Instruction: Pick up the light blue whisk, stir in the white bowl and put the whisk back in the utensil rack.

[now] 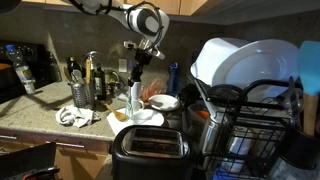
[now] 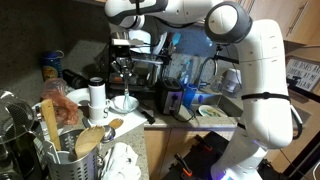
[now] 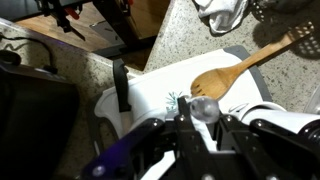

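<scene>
Kitchen counter (image 1: 30,120), speckled stone. Nearest in an exterior view: black toaster (image 1: 148,150), with the black dish rack (image 1: 250,125) beside it, loaded with white plates. Mid-counter: gripper (image 1: 137,72) clamped shut on the handle of the light blue whisk (image 1: 135,95). Whisk is upright, head down at the white bowl (image 2: 117,104); can't tell if it touches the bottom. Wrist view: wooden spoon (image 3: 240,65) lying on a white cutting board. Utensil rack (image 1: 82,94) stands near, apart from the whisk, with a white cloth (image 1: 72,117) in front. Bottles (image 1: 92,72) along the back wall.
</scene>
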You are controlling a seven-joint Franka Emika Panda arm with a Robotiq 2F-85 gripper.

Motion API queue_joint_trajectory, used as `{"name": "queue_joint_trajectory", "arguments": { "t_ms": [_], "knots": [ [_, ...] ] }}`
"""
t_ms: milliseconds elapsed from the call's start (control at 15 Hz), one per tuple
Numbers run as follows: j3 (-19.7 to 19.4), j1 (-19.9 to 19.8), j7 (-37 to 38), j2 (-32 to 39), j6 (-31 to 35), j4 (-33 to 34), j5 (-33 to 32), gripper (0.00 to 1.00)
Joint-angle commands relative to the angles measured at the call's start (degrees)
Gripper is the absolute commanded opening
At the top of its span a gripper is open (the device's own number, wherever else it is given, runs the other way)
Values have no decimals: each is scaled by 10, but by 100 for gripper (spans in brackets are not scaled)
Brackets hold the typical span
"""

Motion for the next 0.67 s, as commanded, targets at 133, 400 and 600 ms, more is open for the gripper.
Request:
{"name": "queue_joint_trajectory", "arguments": {
  "t_ms": [133,400,600],
  "knots": [
    [-12,12,42,60,-71,124,12,11],
    [-30,21,85,74,-62,150,-12,11],
    [-39,21,107,76,-60,146,-22,11]
  ]
}}
